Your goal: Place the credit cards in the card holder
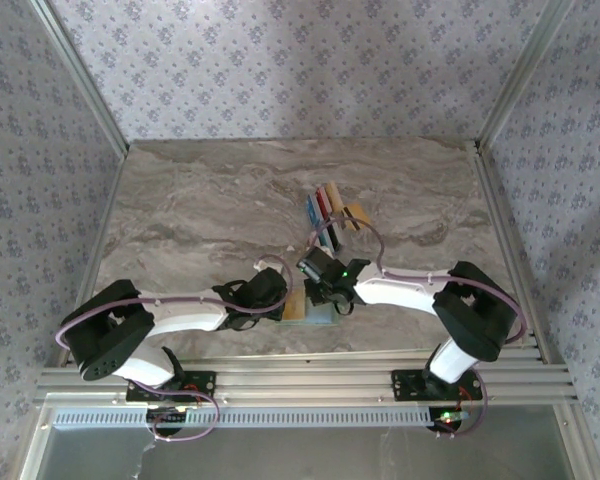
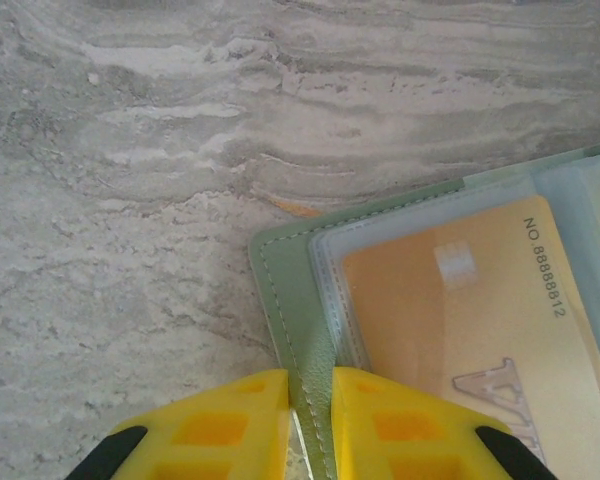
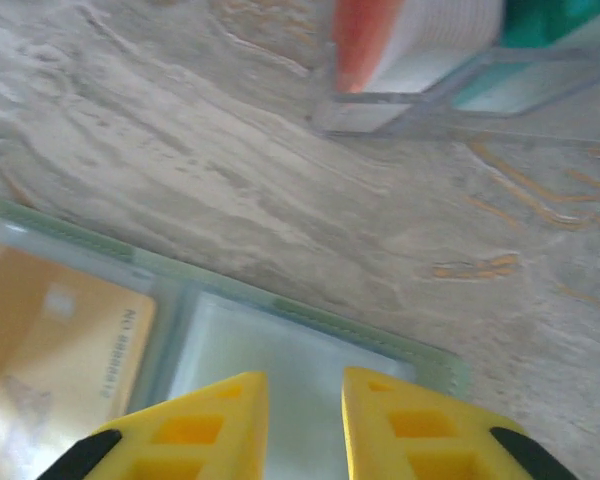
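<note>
A flat, pale sage-green card holder (image 1: 320, 316) with a stitched border lies opened out on the near middle of a grey marble-patterned table (image 1: 200, 210), right under the tips of both arms; its inside is made of clear plastic pockets; in the left wrist view the holder (image 2: 290, 290) has a tan-orange credit card (image 2: 460, 330) printed "NO. 8888812" sitting inside one pocket; in the right wrist view the same tan card (image 3: 50, 320) fills the left pocket, and the pocket beside it looks empty and pale; the left gripper (image 2: 310, 425), with yellow fingers (image 2: 230, 435), is part open over the green stitched edge of the holder, which runs up between the two pads; the right gripper (image 3: 305, 425) hangs over the empty pocket, its yellow fingers (image 3: 420, 430) a narrow gap apart with nothing pinched between them, the pocket plastic showing through the gap; farther back on the table, well apart from the holder, the other thin credit cards (image 1: 332, 208) stand on edge side by side, blue, red, white and tan from left to right in the overhead view; the right wrist view shows them blurred as red-orange, white and teal cards in a clear plastic rack (image 3: 400, 112); patterned grey-lilac walls (image 1: 280, 60) close in the table.
</note>
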Available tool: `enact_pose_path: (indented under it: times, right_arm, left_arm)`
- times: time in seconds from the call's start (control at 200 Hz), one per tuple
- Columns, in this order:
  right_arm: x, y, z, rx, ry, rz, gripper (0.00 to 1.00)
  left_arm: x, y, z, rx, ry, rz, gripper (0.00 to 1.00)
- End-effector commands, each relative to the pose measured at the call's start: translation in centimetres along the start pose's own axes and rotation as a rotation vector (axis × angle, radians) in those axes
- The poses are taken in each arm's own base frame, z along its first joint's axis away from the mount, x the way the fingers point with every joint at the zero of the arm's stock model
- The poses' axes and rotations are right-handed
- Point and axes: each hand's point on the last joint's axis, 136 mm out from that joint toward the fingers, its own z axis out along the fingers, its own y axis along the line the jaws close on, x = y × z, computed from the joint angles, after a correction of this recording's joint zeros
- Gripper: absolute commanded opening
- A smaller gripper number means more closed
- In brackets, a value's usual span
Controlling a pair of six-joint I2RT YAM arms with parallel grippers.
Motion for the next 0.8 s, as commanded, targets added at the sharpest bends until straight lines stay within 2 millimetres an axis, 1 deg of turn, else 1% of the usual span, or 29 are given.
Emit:
enact_pose_path:
  times: [0.0,0.06,0.14,0.2,0.395,0.51,0.615,0.67,0.794]
  right_arm:
    - [0.0,-1.3,0.3,0.073,0.013,0.0,0.31]
    - [0.2,-1.3,0.6,0.075,0.022,-0.002,0.33]
    - [0.3,-1.5,1.0,0.082,0.028,-0.001,0.33]
    - [0.3,-1.2,1.1,0.07,0.025,-0.003,0.32]
    - [0.7,-1.1,1.3,0.053,0.032,0.001,0.21]
    - [0.6,-1.0,1.0,0.042,0.021,0.004,0.11]
    - [0.2,-0.4,0.5,0.012,0.004,0.005,0.0]
    - [0.1,-0.1,0.3,-0.008,0.001,0.006,0.0]
    - [-0.5,1.4,-0.1,-0.099,-0.017,0.01,0.0]
  left_arm:
    - [3.1,0.1,1.2,0.016,0.098,0.014,0.18]
    - [3.1,0.1,1.2,0.015,0.099,0.014,0.18]
    - [3.1,0.1,1.2,0.012,0.098,0.015,0.18]
    - [3.1,0.1,1.1,0.012,0.097,0.016,0.18]
    - [2.9,0.0,1.1,0.012,0.096,0.018,0.18]
    - [3.0,0.0,1.2,0.012,0.097,0.018,0.18]
    - [3.1,0.2,1.2,0.008,0.1,0.016,0.18]
    - [3.3,0.3,1.3,0.007,0.103,0.015,0.18]
    - [3.3,0.3,1.3,0.009,0.101,0.011,0.18]
